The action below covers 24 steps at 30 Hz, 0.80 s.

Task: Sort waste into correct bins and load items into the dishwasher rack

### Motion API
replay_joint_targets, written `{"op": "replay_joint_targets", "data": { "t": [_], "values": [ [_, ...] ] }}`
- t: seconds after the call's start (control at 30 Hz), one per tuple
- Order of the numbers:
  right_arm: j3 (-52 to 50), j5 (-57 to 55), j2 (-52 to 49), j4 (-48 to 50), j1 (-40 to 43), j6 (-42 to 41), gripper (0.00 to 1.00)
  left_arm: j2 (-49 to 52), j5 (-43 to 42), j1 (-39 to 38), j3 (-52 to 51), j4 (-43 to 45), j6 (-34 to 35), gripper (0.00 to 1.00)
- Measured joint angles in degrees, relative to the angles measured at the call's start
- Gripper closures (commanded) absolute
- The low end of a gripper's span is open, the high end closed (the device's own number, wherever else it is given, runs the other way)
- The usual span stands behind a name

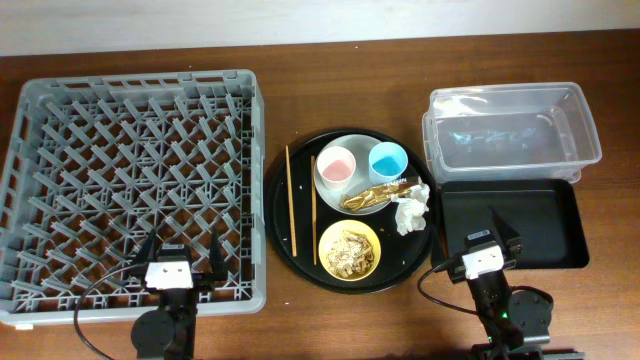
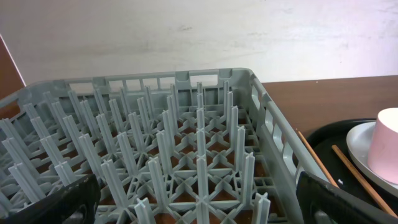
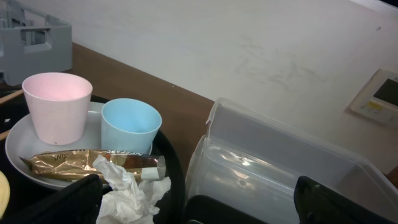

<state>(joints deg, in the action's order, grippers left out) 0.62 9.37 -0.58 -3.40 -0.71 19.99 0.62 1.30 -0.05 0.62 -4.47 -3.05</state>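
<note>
Both jaws wide apart, empty; food scraps [image 1: 348,252] visible overhead only.

Print on gold wrapper [image 3: 62,163] too blurred; nothing else legible.

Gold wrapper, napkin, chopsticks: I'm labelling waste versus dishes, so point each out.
gold wrapper [image 1: 376,196], overhead view, its middle.
napkin [image 1: 410,213], overhead view, crumpled centre.
chopsticks [image 1: 290,200], overhead view, left stick's shaft.
</note>
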Motion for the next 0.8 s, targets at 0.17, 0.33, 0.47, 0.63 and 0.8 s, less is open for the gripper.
{"op": "replay_joint_targets", "data": {
  "t": [0.17, 0.33, 0.47, 0.63, 0.8],
  "values": [
    [0.00, 0.02, 0.00, 0.00, 0.00, 0.00, 0.01, 0.00, -4.72, -1.77, 0.00, 0.44, -0.22, 0.01],
    [0.00, 0.00, 0.00, 0.00, 0.00, -0.04, 0.01, 0.00, -5.84, -1.77, 0.00, 0.57, -0.24, 0.01],
    [0.00, 0.00, 0.00, -0.02, 0.00, -0.02, 0.01, 0.00, -5.84, -1.77, 0.00, 0.57, -0.26, 0.01],
    [0.00, 0.00, 0.00, 0.00, 0.00, -0.02, 0.01, 0.00, -5.84, -1.77, 0.00, 0.57, -0.26, 0.01],
    [0.00, 0.00, 0.00, -0.02, 0.00, -0.02, 0.01, 0.00, -5.86, -1.77, 0.00, 0.57, -0.26, 0.01]
  ]
}}
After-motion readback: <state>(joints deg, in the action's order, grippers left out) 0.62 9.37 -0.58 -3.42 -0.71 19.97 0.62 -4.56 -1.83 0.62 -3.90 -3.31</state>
